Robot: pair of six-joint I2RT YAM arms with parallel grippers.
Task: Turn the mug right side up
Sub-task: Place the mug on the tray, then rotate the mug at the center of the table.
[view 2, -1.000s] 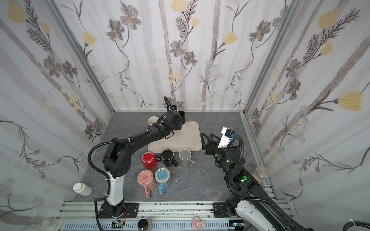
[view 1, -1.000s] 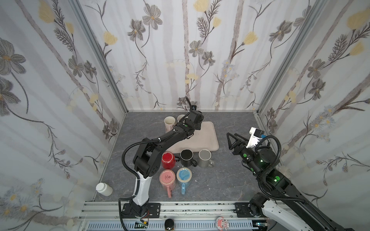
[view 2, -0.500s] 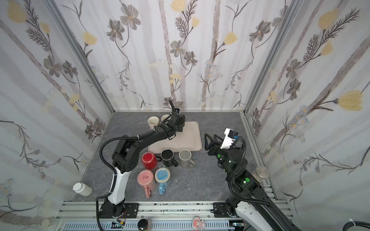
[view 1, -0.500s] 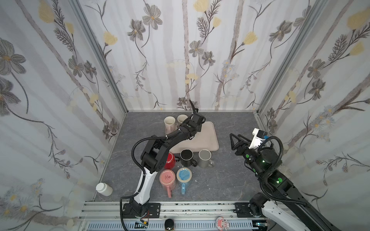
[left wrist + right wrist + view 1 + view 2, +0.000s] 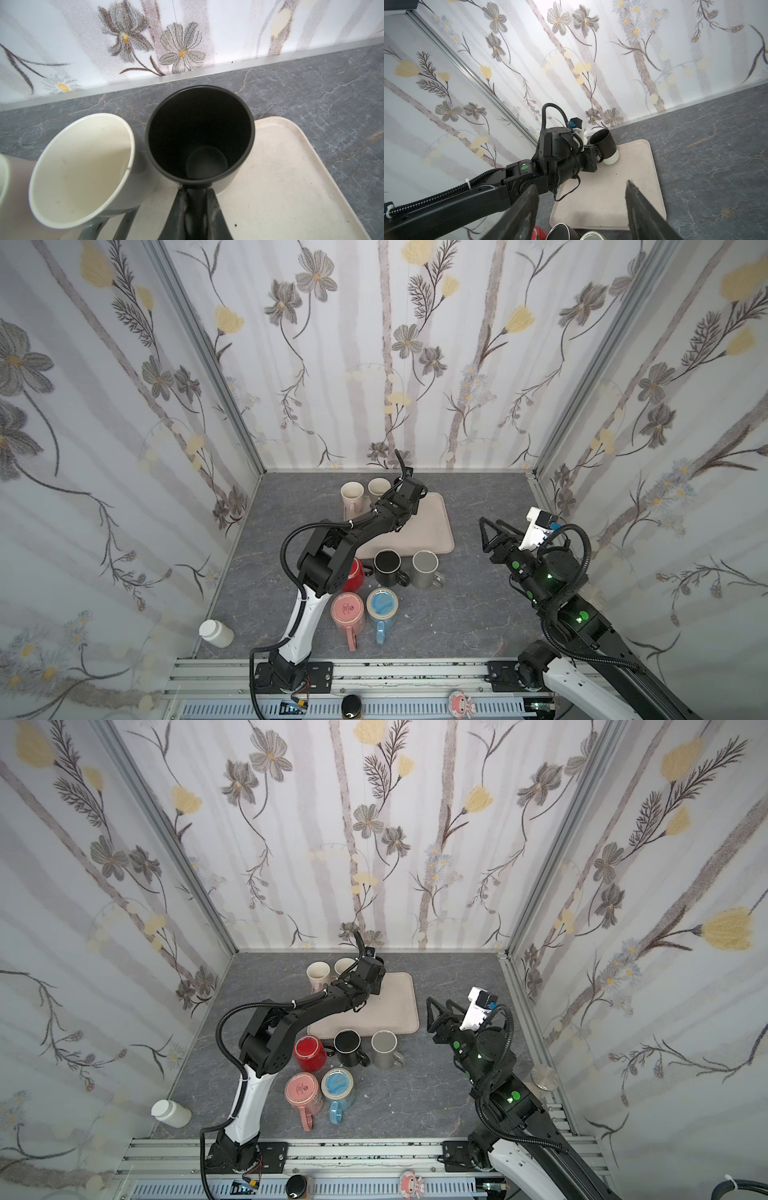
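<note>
No legible text, numbers or brand names are found. A round printed mark is seen on the pink mug (image 5: 348, 609) base, too small to be read. No lettering is made out on the rail's cartoon sticker (image 5: 459, 700).

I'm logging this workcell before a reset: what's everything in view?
tray: 1, beige, back centre of the table
black-and-white mug: 1, black with white base, opening up, tray's back edge, right of its middle
cream mugs: 2, cream, left of that mug
red mug: 1, red, before the tray, partly under the left arm
black mug: 1, black, before the tray
grey mug: 1, grey, right of the black mug
pink mug: 1, pink, upside down, front row
blue mug: 1, blue, right of the pink mug
bottle: 1, white, front left corner
left claw: 1, black, closed on the black-and-white mug's handle
right claw: 1, black, open, empty, right of the tray
</note>
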